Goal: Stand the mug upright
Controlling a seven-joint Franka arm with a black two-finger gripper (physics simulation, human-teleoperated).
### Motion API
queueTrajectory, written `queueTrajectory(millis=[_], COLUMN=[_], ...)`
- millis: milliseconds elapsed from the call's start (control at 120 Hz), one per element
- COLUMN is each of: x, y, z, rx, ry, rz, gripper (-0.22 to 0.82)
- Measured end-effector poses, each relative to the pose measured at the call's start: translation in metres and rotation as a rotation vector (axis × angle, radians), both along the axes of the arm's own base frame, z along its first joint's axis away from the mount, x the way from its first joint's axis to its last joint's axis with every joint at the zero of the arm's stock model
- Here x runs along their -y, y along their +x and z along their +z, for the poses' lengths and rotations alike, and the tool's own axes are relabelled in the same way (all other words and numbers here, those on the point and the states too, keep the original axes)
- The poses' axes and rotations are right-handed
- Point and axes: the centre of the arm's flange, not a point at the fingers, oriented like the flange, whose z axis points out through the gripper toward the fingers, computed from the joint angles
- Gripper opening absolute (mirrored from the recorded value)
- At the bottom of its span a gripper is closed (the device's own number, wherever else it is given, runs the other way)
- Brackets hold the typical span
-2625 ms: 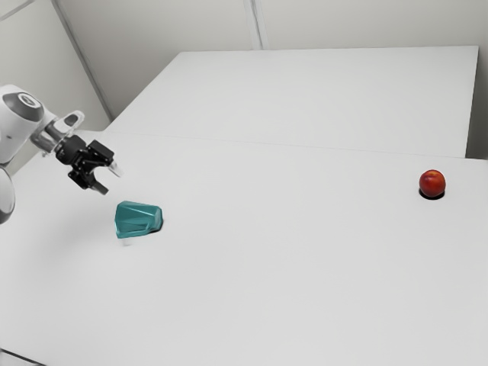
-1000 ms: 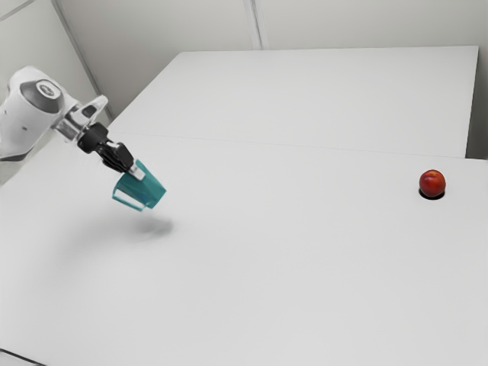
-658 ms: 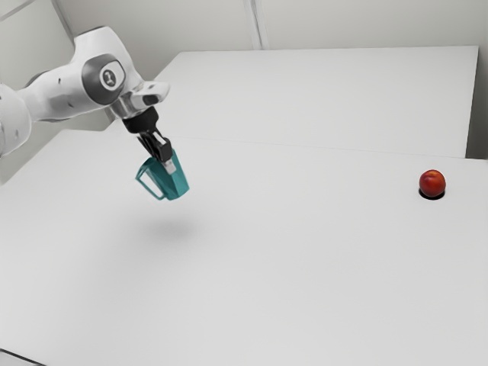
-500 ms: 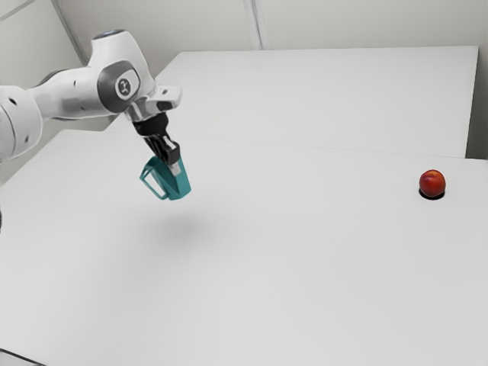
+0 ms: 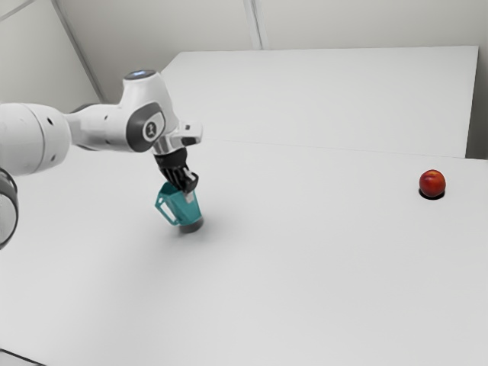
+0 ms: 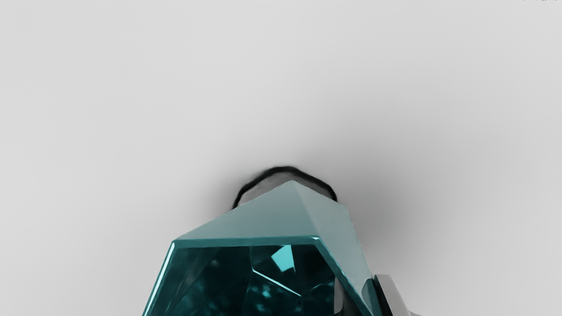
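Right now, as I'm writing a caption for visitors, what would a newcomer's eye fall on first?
Probably the faceted teal mug, tilted, its handle toward the exterior view's left, with the black two-finger claw pinching its wall. Next, the bulky white robot arm reaching in from the exterior view's left. Then the small, round red fruit, far off toward the exterior view's right on the plain white table.

The exterior view looks from beside the arm, well back and raised, slanting down across the table toward the wall at twelve o'clock, the arm entering from nine; the wrist view looks down from close above the mug, and both share mug and nearby table
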Motion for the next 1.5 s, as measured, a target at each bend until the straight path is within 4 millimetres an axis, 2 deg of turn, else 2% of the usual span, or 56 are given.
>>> queueTrajectory(millis=[233, 350, 467, 633, 767, 967, 1033, 1117, 1200, 1500], x=[0.001, 0.005, 0.007, 0.007, 0.007, 0.004, 0.004, 0.005, 0.005, 0.006], y=[0.004, 0.005, 0.005, 0.003, 0.01, 0.028, 0.024, 0.014, 0.006, -0.006], z=[-0.026, -0.027, -0.02, 0.011, 0.05, 0.143, 0.172, 0.196, 0.207, 0.212], rx=[-0.019, -0.018, -0.007, 0.024, 0.05, 0.112, 0.126, 0.129, 0.119, 0.068], ry=[0.001, -0.005, -0.007, -0.009, -0.021, -0.042, -0.045, -0.045, -0.043, -0.041], rz=[0.042, 0.05, 0.058, 0.066, 0.075, 0.09, 0.091, 0.094, 0.096, 0.105], gripper=[-0.15, 0.09, 0.31, 0.47, 0.53, 0.58, 0.58, 0.59, 0.6, 0.6])
